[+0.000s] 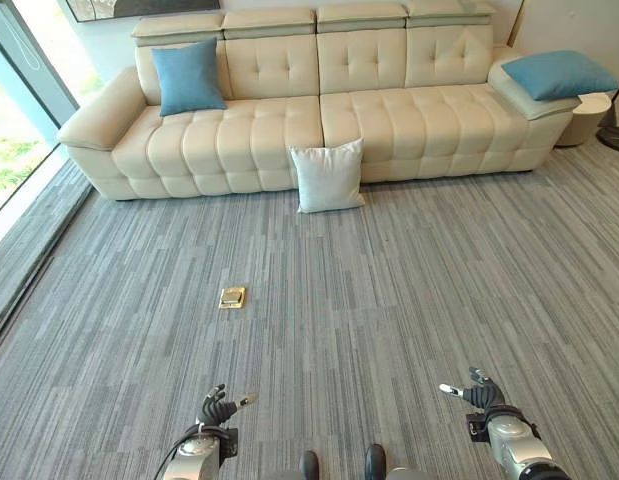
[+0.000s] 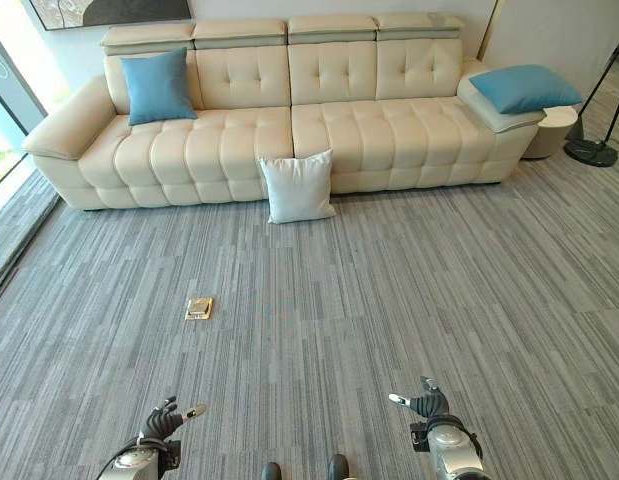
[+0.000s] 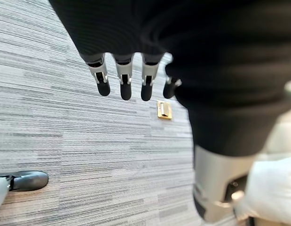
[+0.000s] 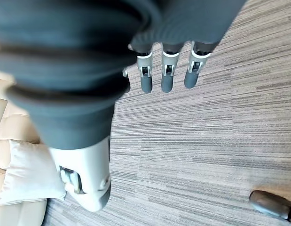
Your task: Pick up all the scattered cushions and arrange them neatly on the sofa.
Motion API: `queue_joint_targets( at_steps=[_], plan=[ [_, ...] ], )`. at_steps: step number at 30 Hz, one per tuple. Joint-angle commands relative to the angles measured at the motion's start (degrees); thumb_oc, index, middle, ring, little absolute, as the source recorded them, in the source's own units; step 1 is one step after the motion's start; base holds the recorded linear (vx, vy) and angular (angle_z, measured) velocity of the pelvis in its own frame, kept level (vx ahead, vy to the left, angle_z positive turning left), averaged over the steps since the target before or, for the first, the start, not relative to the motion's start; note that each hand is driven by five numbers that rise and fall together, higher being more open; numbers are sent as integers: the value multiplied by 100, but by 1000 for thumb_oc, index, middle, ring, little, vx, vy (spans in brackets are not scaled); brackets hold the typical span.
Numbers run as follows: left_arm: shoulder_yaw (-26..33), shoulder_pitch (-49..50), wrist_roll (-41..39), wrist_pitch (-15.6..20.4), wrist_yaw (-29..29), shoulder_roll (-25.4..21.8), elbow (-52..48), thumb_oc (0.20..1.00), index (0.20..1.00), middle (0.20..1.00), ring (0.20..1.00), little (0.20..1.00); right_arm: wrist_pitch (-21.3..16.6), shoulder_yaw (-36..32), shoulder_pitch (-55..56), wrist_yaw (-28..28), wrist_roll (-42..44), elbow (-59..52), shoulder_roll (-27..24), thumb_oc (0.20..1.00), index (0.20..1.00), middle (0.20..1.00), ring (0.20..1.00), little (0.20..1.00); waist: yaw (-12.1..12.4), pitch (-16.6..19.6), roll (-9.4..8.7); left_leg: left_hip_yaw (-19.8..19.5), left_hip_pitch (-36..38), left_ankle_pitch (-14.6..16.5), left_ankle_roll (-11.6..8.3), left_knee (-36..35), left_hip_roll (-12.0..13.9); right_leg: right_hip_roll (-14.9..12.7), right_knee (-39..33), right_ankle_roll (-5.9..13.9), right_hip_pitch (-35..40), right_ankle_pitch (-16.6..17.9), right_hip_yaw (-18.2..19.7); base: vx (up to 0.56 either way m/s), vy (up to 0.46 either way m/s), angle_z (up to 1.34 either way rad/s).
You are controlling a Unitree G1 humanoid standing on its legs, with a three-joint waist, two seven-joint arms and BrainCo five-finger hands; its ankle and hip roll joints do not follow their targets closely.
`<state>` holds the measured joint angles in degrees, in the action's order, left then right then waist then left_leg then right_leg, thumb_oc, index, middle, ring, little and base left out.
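White cushion [image 1: 328, 177] leans on the sofa [image 1: 389, 110] front, well ahead; our left hand [image 1: 218, 408] and right hand [image 1: 478, 394] hang relaxed-open, empty. A one-handed grab could let it sag and slip.

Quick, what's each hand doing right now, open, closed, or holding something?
Left hand: open, fingers straight, holding nothing.
Right hand: open, fingers straight, holding nothing.

A long cream tufted leather sofa [image 1: 319, 110] stands against a pale wall [image 2: 549, 35]. Grey striped carpet [image 1: 389, 320] covers the floor, with a small brass floor plate [image 1: 232, 297]. Daylight enters through a floor-length window [image 1: 19, 130].
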<state>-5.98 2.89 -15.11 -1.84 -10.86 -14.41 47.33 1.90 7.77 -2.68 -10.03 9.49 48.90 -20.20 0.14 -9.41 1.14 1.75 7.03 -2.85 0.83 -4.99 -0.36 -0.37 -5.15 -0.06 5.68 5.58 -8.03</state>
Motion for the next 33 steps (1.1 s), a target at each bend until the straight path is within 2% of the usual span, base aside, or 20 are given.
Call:
queue_joint_targets(
  at_steps=[1, 23, 33],
  plan=[
    [148, -228, -131, 91, -167, -92, 88, 1000, 1000, 1000, 1000, 1000, -55, -217, -113, -166, -39, -102, -90, 1000, 1000, 1000, 1000, 1000, -22, 148, -112, -73, -34, 397, -210, -1, -174, -56, 15, 288, 321, -1005, -166, 0, 0, 0],
    [50, -144, -159, -10, -324, 47, 215, 1000, 1000, 1000, 1000, 1000, 11, -216, -12, -436, 5, 115, 145, 1000, 1000, 1000, 1000, 1000, -6, 202, -108, -116, 43, 432, -206, -1, -166, -62, 15, 288, 418, -1061, -205, 1, 0, 1],
    [25, -105, -150, -34, -326, 6, 150, 1000, 1000, 1000, 1000, 1000, 7, -117, -10, -303, 69, 25, 107, 1000, 1000, 1000, 1000, 1000, 17, 88, -95, -170, -12, 410, -198, -1, -176, -74, 15, 294, 377, -1056, -247, 0, 0, 4]
  ],
)
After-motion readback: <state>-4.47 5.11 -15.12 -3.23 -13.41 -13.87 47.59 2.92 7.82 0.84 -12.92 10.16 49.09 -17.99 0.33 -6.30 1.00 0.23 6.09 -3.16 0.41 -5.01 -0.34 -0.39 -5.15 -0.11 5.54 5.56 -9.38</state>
